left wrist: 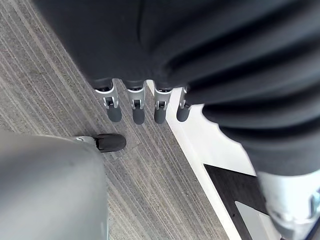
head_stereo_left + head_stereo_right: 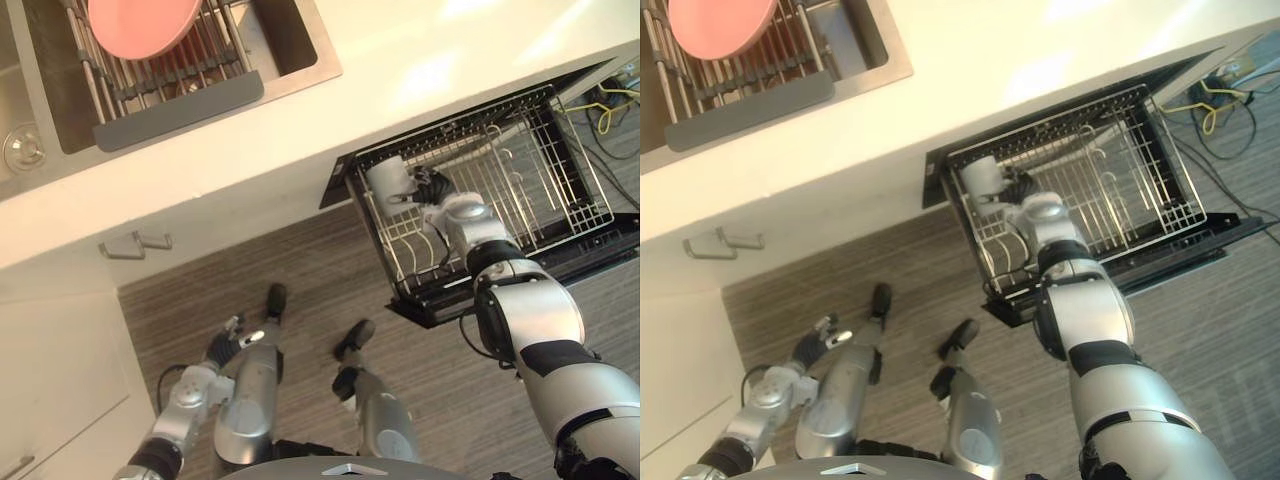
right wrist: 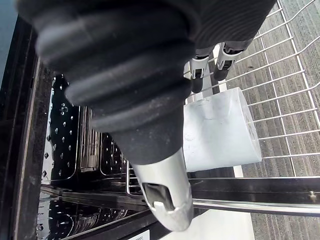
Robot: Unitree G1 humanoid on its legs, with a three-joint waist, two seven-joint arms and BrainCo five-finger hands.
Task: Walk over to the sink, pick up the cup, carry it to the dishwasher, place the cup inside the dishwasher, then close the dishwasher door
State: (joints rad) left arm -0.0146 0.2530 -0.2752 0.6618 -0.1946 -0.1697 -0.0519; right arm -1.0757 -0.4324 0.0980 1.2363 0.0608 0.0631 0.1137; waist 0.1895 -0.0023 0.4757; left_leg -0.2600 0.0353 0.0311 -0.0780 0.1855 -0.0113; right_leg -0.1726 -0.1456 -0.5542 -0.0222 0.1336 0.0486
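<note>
**A:** Start close in. Where is the left hand [image 1: 136, 111]?

**B:** Low at the robot's left side, over the striped floor [image 2: 420, 380]. Its fingers hang straight and loose and hold nothing. It is well apart from the dishwasher.

**A:** And the right hand [image 2: 433, 188]?

**B:** It reaches forward and to the right, over the pulled-out wire rack [image 2: 560, 200]. Its fingers are open beside the white cup [image 2: 390, 186]. The wrist cover hides the thumb, but I read the hand as not gripping the cup.

**A:** Which way does the cup lie from the hand?

**B:** Just to its left, touching the fingers, at the rack's left end close under the edge of the bench [image 2: 400, 90]. It looks tilted rather than upright, with the mouth turned up and toward the far left.

**A:** So what does the next move turn on?

**B:** My guess is that it settles the cup among the tines, then draws the hand back to the right, clear of the rack. The dark open door [image 2: 605, 248] lies below the rack's near side, so the right hand is the nearer one for closing it.

**A:** And beyond that?

**B:** At the far left is the sink [image 2: 310, 62], with a pink dish [image 2: 145, 25] on its drying rails.
</note>
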